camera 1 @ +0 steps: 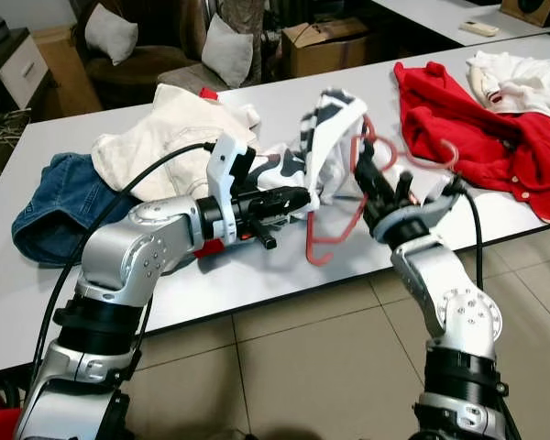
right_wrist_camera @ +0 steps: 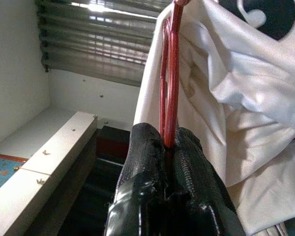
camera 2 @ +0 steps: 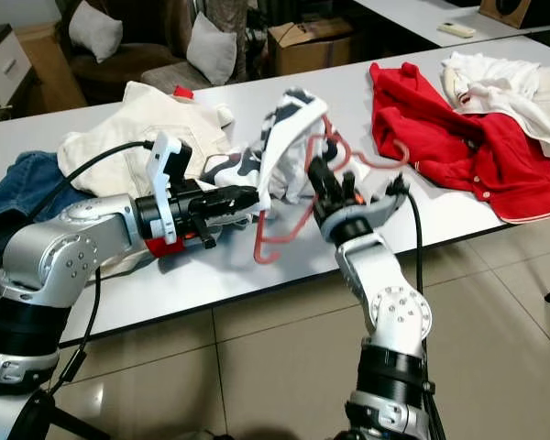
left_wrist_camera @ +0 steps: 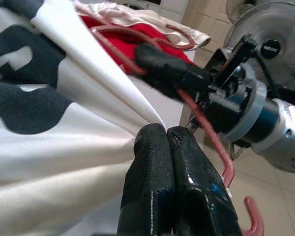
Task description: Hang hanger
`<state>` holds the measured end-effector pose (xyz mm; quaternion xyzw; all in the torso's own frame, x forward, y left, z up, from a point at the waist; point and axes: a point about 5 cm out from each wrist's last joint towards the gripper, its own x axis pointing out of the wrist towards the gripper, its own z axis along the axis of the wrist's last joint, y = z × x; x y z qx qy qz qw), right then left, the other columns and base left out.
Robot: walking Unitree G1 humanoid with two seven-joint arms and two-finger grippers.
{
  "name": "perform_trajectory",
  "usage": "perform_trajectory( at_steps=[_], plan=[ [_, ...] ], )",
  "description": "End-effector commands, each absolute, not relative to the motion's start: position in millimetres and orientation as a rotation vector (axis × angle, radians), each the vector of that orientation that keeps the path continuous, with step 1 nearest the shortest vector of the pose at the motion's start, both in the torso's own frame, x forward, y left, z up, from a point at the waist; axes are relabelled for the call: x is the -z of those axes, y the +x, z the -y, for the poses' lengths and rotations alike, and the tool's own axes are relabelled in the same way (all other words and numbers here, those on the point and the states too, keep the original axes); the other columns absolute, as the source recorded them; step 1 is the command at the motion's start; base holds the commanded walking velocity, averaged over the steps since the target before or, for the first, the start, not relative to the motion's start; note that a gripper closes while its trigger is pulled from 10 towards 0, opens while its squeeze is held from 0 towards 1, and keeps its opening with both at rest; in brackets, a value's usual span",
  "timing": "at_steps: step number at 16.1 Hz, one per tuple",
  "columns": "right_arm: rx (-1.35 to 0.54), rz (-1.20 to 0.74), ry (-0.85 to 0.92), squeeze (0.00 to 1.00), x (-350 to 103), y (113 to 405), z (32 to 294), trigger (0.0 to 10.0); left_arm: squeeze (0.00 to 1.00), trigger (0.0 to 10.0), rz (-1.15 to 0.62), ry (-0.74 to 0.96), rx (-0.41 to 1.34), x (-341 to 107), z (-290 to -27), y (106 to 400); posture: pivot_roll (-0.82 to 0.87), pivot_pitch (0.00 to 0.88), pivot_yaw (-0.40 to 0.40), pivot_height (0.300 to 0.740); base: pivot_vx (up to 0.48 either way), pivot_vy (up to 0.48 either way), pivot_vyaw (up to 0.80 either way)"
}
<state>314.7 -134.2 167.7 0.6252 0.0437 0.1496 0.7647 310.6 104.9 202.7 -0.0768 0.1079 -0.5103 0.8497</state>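
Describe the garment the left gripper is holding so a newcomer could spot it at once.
On the white table, between the cream clothes and the red garment, the left gripper pinches a white garment, lifted beside the red hanger. Only it has black patches.

Bare table lies along the near edge. Farther back, cream clothing and jeans crowd the left; a red garment blocks the right.

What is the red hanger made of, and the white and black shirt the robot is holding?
The red hanger looks like thin wire with a smooth, maybe plastic-coated skin; it bends in narrow curves. The white and black shirt looks like soft, slightly shiny cloth, since it folds and drapes where the left end effector pinches it.
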Motion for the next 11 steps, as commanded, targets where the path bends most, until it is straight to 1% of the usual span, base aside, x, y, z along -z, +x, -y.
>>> perform_trajectory(
  at_steps=[1, 2, 4, 5, 7, 10, 11],
  plan=[
    [-0.303, -0.055, 1.379, 0.0, -173, 318, 142, 10.0, 0.0, 0.0, -0.233, -0.158, 1.04, -202, -117, 313, -0.16, 0.0, 0.084, 0.74, 0.0, 0.0, 0.0],
    [-0.264, -0.029, 1.412, 0.0, -173, 321, 151, 10.0, 0.0, 0.0, -0.259, -0.155, 1.041, -200, -125, 311, -0.16, 0.0, 0.08, 0.74, 0.0, 0.0, 0.0],
    [-0.249, -0.018, 1.434, 0.0, -174, 324, 155, 10.0, 0.0, 0.0, -0.289, -0.137, 1.055, -196, -129, 309, -0.16, 0.0, 0.078, 0.74, 0.0, 0.0, 0.0],
    [-0.232, -0.011, 1.435, 0.0, -175, 327, 156, 10.0, 0.0, 0.0, -0.31, -0.131, 1.072, -194, -129, 308, -0.16, 0.0, 0.079, 0.74, 0.0, 0.0, 0.0],
    [-0.187, 0.021, 1.511, 0.0, -177, 332, 161, 10.0, 0.0, 0.0, -0.35, -0.108, 1.118, -190, -128, 303, -0.16, 0.0, 0.082, 0.74, 0.0, 0.0, 0.0],
    [-0.175, 0.05, 1.568, 0.0, -181, 337, 163, 10.0, 0.0, 0.0, -0.383, -0.103, 1.141, -184, -127, 301, -0.16, 0.0, 0.085, 0.74, 0.0, 0.0, 0.0],
    [-0.172, 0.047, 1.547, 0.0, -181, 339, 162, 10.0, 0.0, 0.0, -0.376, -0.143, 1.147, -184, -126, 301, -0.16, 0.0, 0.085, 0.74, 0.0, 0.0, 0.0]
  ],
)
